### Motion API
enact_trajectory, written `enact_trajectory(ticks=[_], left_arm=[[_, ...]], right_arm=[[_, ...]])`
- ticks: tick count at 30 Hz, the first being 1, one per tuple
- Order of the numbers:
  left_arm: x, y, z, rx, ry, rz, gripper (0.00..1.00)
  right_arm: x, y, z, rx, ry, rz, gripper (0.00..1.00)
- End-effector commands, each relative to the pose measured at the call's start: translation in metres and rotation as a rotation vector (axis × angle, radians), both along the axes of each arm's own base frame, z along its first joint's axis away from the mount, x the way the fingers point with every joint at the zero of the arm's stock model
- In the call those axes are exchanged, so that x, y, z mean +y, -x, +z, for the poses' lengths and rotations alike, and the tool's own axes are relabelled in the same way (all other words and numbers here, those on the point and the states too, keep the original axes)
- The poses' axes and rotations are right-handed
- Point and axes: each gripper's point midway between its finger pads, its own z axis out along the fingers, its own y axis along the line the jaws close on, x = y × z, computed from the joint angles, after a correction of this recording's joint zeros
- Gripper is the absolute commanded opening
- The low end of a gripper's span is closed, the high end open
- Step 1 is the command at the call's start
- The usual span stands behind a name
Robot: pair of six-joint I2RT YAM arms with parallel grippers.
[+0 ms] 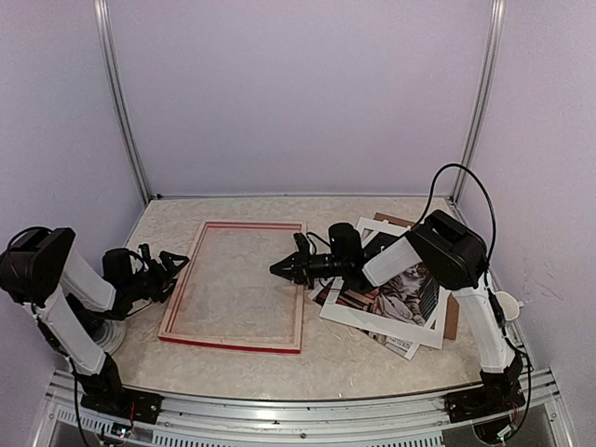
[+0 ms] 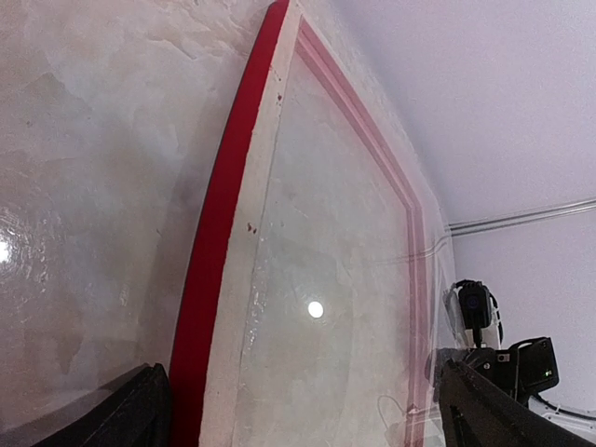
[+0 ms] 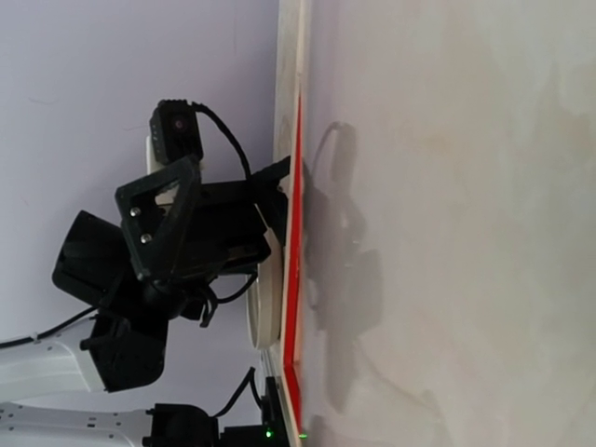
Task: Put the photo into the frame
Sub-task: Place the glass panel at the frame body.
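The frame (image 1: 235,339) lies flat on the table left of centre, a red front with pale wood edges around a see-through pane. My left gripper (image 1: 177,273) stands open just beyond its left rail, level with the table. In the left wrist view that red rail (image 2: 209,279) runs between my spread fingers (image 2: 130,419). My right gripper (image 1: 277,270) is shut and empty, its tip low over the pane, past the frame's right rail. Its fingers stay out of the right wrist view, which shows the frame edge (image 3: 296,233). The photo (image 1: 407,293) lies right of the frame under a white mat (image 1: 372,322).
A brown backing board (image 1: 452,317) lies under the mat and photo at the right. A small white cup (image 1: 507,304) sits by the right arm. A round white thing lies near the frame's front left corner. Walls close the table on three sides.
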Motion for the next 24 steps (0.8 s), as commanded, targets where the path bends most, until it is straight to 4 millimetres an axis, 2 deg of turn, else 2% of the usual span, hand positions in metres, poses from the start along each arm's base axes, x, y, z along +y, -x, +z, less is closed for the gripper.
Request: enact_trajectory(ticks=[1,24], left_arm=[[0.000,0.003,-0.005,0.016,0.005,-0.005,0.99],[0.000,0.003,-0.004,0.013,0.006,-0.006,0.99]], right_arm=[[0.009,0.008,-0.003,-0.013,-0.001,-0.002,0.00],[0.015,0.012,-0.018,-0.020,0.068,0.039,0.00]])
